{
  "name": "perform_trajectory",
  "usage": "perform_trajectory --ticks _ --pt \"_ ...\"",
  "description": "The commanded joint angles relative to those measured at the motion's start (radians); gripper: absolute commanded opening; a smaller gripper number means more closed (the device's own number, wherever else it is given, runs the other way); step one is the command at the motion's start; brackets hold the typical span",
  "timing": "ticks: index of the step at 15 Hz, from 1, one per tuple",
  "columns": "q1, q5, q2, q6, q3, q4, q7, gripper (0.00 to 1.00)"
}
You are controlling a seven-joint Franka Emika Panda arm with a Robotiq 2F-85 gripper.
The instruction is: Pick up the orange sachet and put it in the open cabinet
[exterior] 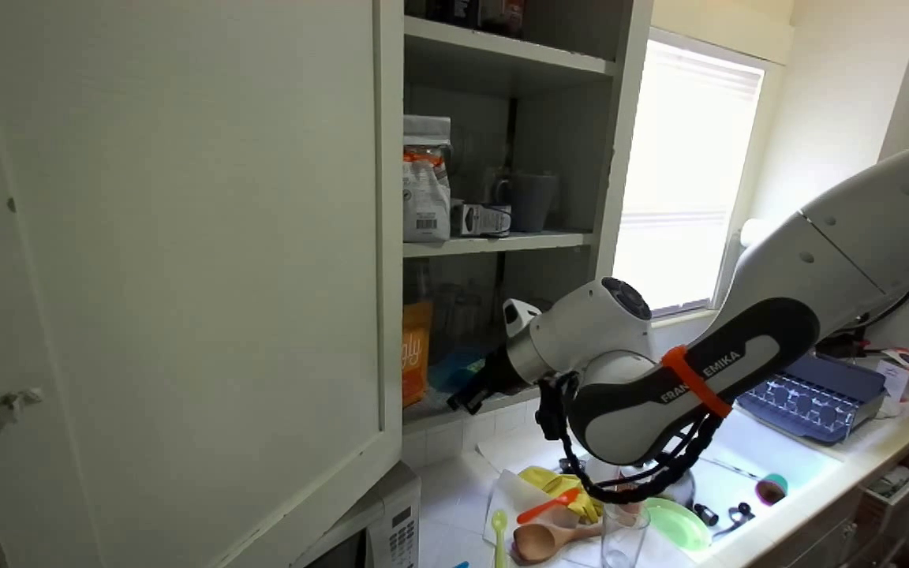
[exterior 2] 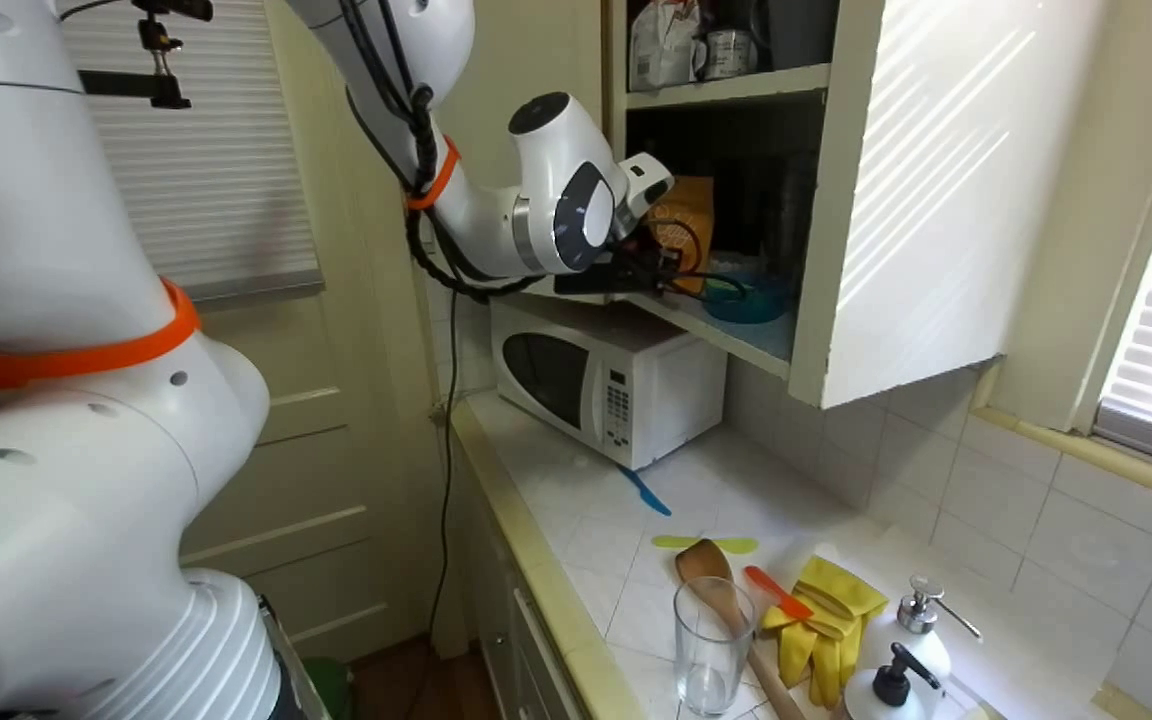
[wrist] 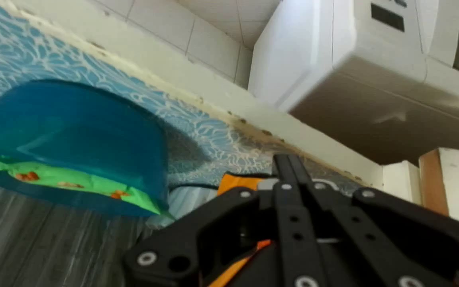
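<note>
The orange sachet (exterior: 415,347) stands upright on the bottom shelf of the open cabinet (exterior: 502,244). In an exterior view the white door hides its left part. It also shows in an exterior view (exterior 2: 688,203), partly behind the gripper, and in the wrist view (wrist: 233,183), mostly hidden by the fingers. My gripper (exterior: 466,401) is at the front edge of the bottom shelf, beside the sachet. In the wrist view its fingers (wrist: 289,159) are together with nothing visible between them. The cabinet's side panel shows in an exterior view (exterior 2: 848,250).
A teal bowl (wrist: 78,119) holding a green packet sits beside the sachet, close to the gripper. The cabinet door (exterior: 186,237) stands open. A white microwave (exterior 2: 626,370) is below the cabinet. A glass (exterior 2: 711,650), utensils and yellow gloves (exterior 2: 826,610) lie on the counter.
</note>
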Motion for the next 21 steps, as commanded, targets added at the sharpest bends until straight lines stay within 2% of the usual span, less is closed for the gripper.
perform_trajectory --ticks 1,2,3,4,6,7,8,9,11,14,18,21 --pt "0.059 0.095 -0.120 -0.194 -0.025 -0.047 -0.013 0.00" --pt "0.213 0.081 -0.129 -0.266 -0.172 -0.043 0.011 0.00" --pt "0.159 0.217 -0.161 -0.334 -0.089 -0.046 -0.083 0.00" --pt "0.233 0.284 -0.187 -0.415 -0.143 -0.042 -0.115 0.00" --pt "0.334 0.427 -0.243 -0.577 -0.227 -0.038 -0.189 0.01" --pt "0.375 0.500 -0.285 -0.657 -0.267 -0.045 -0.223 0.10" --pt "0.490 0.510 -0.318 -0.733 -0.390 -0.058 -0.214 0.18" --pt "0.537 0.524 -0.357 -0.813 -0.446 -0.059 -0.206 0.32" --pt "0.648 0.508 -0.442 -0.975 -0.598 -0.054 -0.169 0.47" --pt "0.698 0.473 -0.567 -1.174 -0.731 -0.030 -0.133 0.68" --pt "0.701 0.460 -0.649 -1.329 -0.822 0.015 -0.111 0.98" --pt "0.690 0.449 -0.665 -1.351 -0.841 0.028 -0.100 1.00"
